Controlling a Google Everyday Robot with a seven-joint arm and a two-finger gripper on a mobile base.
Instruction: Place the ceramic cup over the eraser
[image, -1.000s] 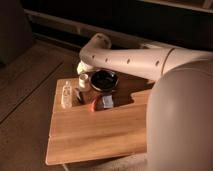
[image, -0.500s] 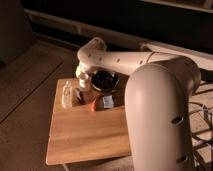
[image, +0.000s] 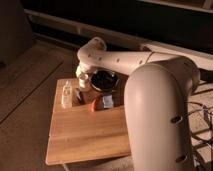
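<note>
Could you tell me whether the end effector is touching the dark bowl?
No: in the camera view the end effector is clear of the dark bowl's left rim.

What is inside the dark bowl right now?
Only a dark interior shows in the dark bowl; no object can be made out there. The arm crosses over its far rim, and the gripper, off to the bowl's left side, leaves that edge in view.

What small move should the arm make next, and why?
Probably ease the gripper down onto the ceramic cup to take hold. The gripper hangs at the back left of the wooden table, beside the dark bowl, just where the pale cup seems to sit. The eraser, apparently the orange-and-grey block, lies uncovered in front of the bowl.
</note>
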